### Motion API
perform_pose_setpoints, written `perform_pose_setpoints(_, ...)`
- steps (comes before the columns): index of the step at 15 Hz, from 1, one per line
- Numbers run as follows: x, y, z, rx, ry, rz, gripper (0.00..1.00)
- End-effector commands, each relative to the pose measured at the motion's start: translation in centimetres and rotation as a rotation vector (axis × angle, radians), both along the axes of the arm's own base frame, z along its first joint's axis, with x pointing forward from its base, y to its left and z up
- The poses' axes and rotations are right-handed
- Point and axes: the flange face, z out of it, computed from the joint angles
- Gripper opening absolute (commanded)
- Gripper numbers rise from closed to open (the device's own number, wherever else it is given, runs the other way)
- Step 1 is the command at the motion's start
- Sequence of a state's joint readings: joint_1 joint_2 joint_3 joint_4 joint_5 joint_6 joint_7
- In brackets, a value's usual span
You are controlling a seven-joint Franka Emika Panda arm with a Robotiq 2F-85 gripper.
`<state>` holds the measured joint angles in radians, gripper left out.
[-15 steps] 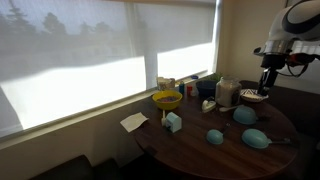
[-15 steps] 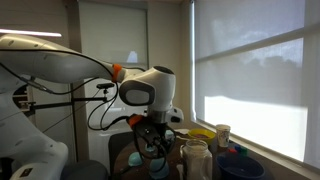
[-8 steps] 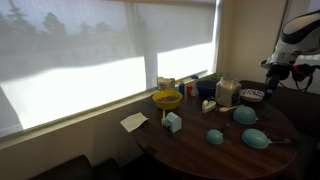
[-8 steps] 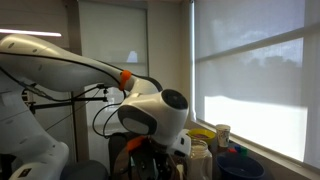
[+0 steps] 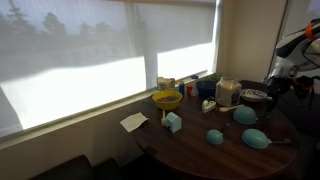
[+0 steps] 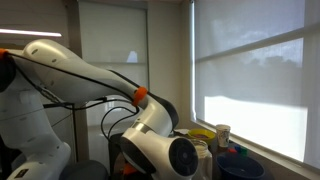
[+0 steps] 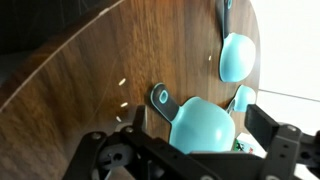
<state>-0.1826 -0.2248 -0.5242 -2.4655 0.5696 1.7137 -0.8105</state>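
- In an exterior view, the arm [image 5: 297, 52] swings away from its spot over the dark dish [image 5: 254, 96] and moves out toward the edge of the table [image 5: 190, 150].
- In an exterior view, the arm's round wrist [image 6: 170, 158] drops low and comes up close. Before, it hung higher up.
- The gripper [image 7: 192, 150] spreads its fingers wider than a second ago.

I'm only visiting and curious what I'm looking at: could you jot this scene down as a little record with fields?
Place: round wooden table beside a window with lowered blinds
Robot hand: gripper open, jaws wide apart, nothing between them
Nearest thing: teal rounded dish, lying on the table below the gripper
Next to it: teal scoop
Further off: yellow bowl, jar, small teal box, white paper
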Motion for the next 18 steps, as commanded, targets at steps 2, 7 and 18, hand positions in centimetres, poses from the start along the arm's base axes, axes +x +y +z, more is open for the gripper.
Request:
perform_pose_setpoints(2, 0.3, -0.9, -2.5, 0.059, 0.089, -0.043, 1.0)
perform_pose_setpoints(7, 0.9, -0.9, -2.3, 0.113, 0.109, -0.035, 1.0)
perform_pose_setpoints(18, 2.3, 1.4, -2.1, 0.052, 0.189, 0.03, 1.0)
